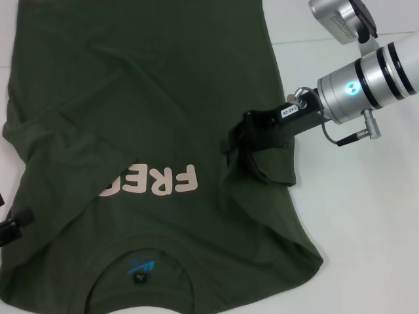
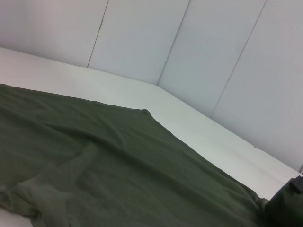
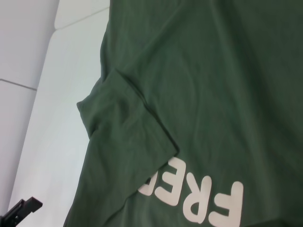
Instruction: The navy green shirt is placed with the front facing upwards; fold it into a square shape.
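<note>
The navy green shirt (image 1: 150, 98) lies front up on the white table, collar toward me. Its left sleeve (image 1: 72, 163) is folded in over the chest and covers the end of the pale "FREE" lettering (image 1: 163, 183). My right gripper (image 1: 243, 139) is at the shirt's right side, shut on the bunched right sleeve (image 1: 268, 167), which hangs from it slightly lifted. My left gripper (image 1: 12, 226) shows only as a black piece at the shirt's left edge; the same piece is in the right wrist view (image 3: 21, 210). The left wrist view looks across the shirt's body (image 2: 118, 161).
The white table (image 1: 366, 229) extends to the right of the shirt. Pale wall panels (image 2: 199, 56) stand behind the table's far edge. A blue print (image 1: 141, 267) marks the inside of the collar.
</note>
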Controlling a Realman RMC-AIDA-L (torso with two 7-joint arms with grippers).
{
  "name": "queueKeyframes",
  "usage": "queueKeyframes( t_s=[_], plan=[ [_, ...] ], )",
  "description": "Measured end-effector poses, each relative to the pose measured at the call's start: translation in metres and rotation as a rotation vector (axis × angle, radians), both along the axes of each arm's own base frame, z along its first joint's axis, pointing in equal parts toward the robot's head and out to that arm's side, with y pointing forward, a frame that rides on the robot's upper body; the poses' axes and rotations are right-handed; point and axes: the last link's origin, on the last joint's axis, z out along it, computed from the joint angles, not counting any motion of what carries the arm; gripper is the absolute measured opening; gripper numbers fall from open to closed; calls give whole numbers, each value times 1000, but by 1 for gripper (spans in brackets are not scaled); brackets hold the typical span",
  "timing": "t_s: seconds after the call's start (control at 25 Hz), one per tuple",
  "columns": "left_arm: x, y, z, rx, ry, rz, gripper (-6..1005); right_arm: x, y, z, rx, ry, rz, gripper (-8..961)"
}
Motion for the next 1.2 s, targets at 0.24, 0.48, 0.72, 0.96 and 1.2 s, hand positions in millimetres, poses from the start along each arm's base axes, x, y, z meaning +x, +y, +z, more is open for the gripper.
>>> queueKeyframes(
  t_s=[0.24,0.48,0.72,0.96,1.2],
  plan=[
    [1,1,-1,-1,-3,-2,887,0,4,5,16,-6,10,258],
    [1,2,-1,-1,-3,-4,886,-2,3,6,2,-12,24,428],
    [3,5,-1,1,-2,-9,887,26,-13,33,-71,-43,-59,584],
    [7,12,-2,5,0,-20,887,58,-26,60,-35,-69,-139,584],
    [11,16,-3,-1,1,-34,887,73,-29,62,-2,-82,-175,582]
  ],
)
